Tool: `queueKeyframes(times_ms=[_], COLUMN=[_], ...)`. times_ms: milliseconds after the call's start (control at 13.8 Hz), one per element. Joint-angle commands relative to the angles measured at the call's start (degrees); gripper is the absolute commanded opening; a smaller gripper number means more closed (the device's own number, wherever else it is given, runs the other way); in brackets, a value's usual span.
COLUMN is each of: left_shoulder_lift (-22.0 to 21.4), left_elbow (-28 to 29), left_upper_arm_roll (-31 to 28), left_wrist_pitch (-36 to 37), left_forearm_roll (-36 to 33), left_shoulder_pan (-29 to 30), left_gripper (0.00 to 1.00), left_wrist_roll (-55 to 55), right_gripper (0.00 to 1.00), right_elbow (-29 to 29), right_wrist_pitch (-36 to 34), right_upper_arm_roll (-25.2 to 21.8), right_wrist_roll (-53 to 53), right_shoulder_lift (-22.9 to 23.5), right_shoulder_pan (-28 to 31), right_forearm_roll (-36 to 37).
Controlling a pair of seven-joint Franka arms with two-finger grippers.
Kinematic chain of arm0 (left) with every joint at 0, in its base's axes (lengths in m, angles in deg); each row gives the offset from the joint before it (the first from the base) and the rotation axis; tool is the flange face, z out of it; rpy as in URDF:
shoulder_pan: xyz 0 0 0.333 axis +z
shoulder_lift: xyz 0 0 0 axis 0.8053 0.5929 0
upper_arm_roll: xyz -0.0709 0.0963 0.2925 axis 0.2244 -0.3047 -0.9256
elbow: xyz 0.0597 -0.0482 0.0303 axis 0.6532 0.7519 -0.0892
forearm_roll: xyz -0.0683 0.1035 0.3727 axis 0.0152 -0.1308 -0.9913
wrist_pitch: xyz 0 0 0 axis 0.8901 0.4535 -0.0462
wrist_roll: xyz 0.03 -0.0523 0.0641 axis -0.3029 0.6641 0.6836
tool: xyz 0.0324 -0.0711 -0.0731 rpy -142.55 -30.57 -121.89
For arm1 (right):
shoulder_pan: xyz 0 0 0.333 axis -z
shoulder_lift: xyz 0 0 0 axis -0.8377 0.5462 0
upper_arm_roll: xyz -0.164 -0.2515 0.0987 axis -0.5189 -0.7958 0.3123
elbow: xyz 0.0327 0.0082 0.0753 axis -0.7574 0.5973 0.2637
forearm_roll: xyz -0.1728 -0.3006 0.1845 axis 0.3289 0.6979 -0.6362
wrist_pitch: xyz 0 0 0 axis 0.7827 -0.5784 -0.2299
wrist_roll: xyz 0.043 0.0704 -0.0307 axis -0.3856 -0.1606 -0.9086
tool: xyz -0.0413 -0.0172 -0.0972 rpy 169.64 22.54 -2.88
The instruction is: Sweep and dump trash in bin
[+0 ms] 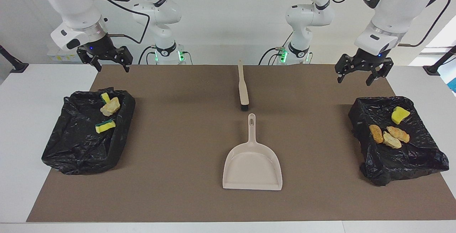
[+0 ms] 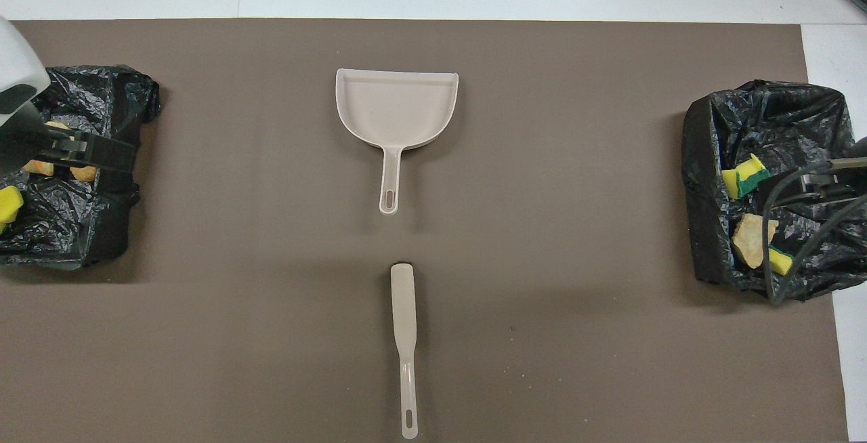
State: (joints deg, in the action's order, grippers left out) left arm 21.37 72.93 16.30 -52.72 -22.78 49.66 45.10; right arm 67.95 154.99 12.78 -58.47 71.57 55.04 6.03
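Left gripper [image 1: 363, 73] and right gripper [image 1: 105, 59] hang raised, jaws spread, grasping nothing. Trash [image 1: 389, 135] lies inside both black bags [image 1: 420, 154]. Dustpan [image 1: 252, 163] and brush [image 1: 243, 88] lie mid-table.

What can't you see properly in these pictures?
- Overhead view: the left gripper covers part of the orange lumps in the bin at the left arm's end.
- Overhead view: that bin and its yellow sponge are cut off by the picture's edge.
- Overhead view: cables cross the other bin and hide part of its inside.
- Facing view: both arms' upper parts run off the top edge.
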Motion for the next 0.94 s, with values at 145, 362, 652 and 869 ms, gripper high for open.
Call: queueKeyframes(times_ms=[145, 362, 652, 869], left_shoulder_lift=[-2.9, -2.4, -0.9, -1.5], left_elbow=[1.8, 0.9, -1.0, -0.8], left_upper_arm_roll=[0.2, -0.4, -0.7, -0.9], left_wrist_pitch=[2.2, 2.5, 4.1, 3.1], left_forearm_roll=[0.8, 2.6, 2.4, 2.1], left_shoulder_pan=[1.2, 1.3, 2.7, 2.9], left_gripper=[1.0, 1.0, 1.0, 1.0], left_wrist_roll=[-0.7, -0.6, -0.7, -0.7], right_gripper=[1.0, 1.0, 1.0, 1.0], right_elbow=[1.0, 1.0, 1.0, 1.1], right_wrist_pitch=[-0.3, -0.3, -0.3, -0.3], right_upper_arm_roll=[0.1, 0.0, 0.1, 0.1], right_wrist_roll=[0.5, 0.5, 0.5, 0.5], right_shoulder_lift=[-1.1, -1.1, -1.0, -1.1], right_shoulder_pan=[0.2, 0.2, 0.2, 0.2], right_forearm_roll=[-0.9, -0.9, -0.9, -0.9])
